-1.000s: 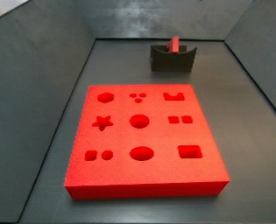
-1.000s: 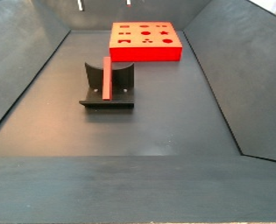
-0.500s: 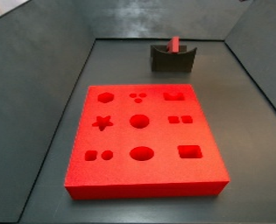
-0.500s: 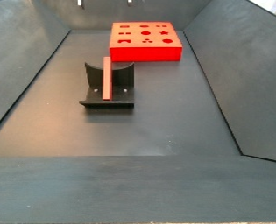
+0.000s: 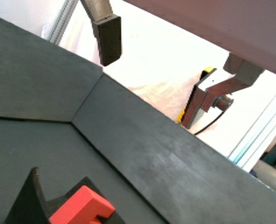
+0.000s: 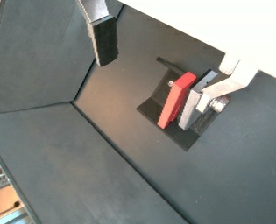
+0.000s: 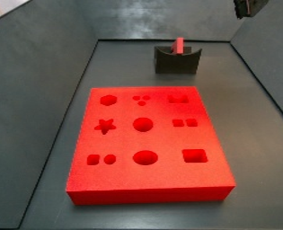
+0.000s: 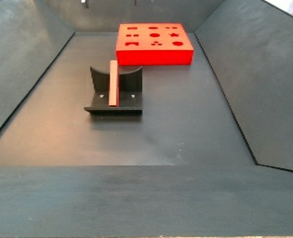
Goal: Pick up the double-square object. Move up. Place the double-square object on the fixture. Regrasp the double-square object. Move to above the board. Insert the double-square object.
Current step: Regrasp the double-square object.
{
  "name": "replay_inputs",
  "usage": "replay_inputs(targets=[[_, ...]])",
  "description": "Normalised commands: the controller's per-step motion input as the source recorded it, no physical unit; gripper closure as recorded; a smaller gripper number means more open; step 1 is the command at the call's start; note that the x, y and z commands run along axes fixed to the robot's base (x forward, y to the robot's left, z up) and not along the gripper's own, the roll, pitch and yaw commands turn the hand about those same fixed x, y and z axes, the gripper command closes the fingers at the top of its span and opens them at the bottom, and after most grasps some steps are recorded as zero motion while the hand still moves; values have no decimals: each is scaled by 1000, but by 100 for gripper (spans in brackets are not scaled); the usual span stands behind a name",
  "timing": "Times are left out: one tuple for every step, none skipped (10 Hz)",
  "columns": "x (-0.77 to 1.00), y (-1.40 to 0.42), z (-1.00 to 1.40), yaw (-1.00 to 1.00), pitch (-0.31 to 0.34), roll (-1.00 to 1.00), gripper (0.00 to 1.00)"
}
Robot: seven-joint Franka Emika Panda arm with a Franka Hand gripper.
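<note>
Standing upright in the notch of the fixture (image 7: 177, 60), the double-square object (image 7: 179, 45) is seen at 12 o'clock from the board (image 7: 146, 144) in a side view. The end effector (image 6: 164, 54) is held high above the fixture, its 2 fingers (image 6: 102, 39) spread wide with nothing between them. Only a dark corner of it is caught at the upper edge of a side view (image 7: 244, 7). The board's 9 cutouts are all unfilled.
</note>
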Motion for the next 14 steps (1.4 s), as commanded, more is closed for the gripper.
replay_inputs(targets=[[79, -32, -8, 140, 106, 212, 0], [31, 74, -1000, 213, 168, 201, 0], [39, 73, -1000, 225, 142, 185, 0], [48, 68, -1000, 226, 113, 178, 0], [63, 57, -1000, 221, 57, 153, 0], [74, 56, -1000, 212, 22, 135, 0], [89, 50, -1000, 186, -28, 118, 0], [96, 46, -1000, 170, -51, 110, 0], [107, 40, -1000, 125, -88, 97, 0], [115, 33, -1000, 92, -111, 89, 0], [119, 28, -1000, 47, -122, 83, 0], [112, 20, -887, 19, -114, 78, 0], [97, 14, -686, -15, -95, 71, 0], [86, 11, -589, -25, -82, 72, 0]])
